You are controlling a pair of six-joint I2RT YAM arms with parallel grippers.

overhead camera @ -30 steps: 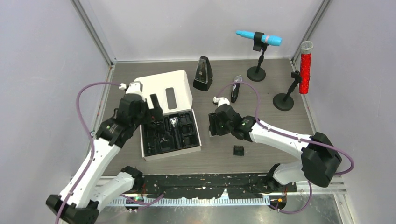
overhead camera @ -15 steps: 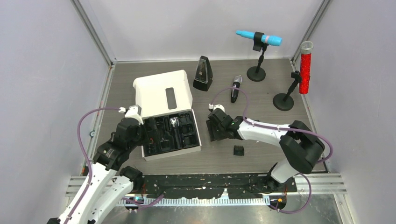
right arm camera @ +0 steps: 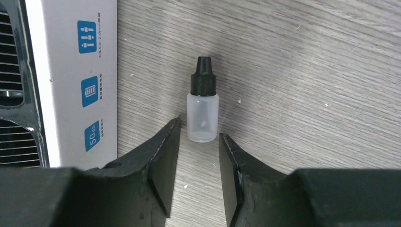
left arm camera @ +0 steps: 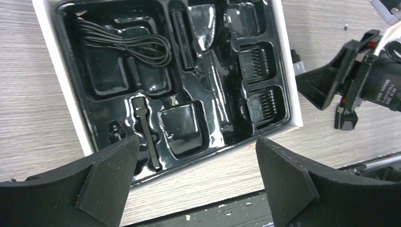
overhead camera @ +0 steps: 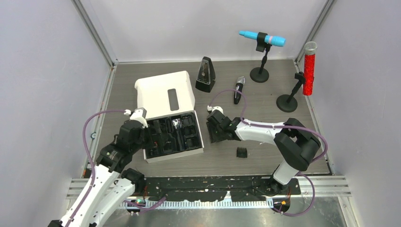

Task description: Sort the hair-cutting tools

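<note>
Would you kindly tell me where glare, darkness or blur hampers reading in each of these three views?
Left wrist: bright glare streaks the glossy black tray, hiding the shape of some recesses. Top external: the light is even and shadows are faint, yet that tray's contents merge into one dark mass. Right wrist: the bottle is sharp and evenly lit, with no glare.

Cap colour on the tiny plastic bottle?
Black ribbed cap on the translucent white plastic bottle; clearest in right wrist view.

Pale grey walls (overhead camera: pixel 203 28) framed by aluminium posts (overhead camera: pixel 94 33) enclose a grey wood-grain table (overhead camera: pixel 222 161) under even light
</note>
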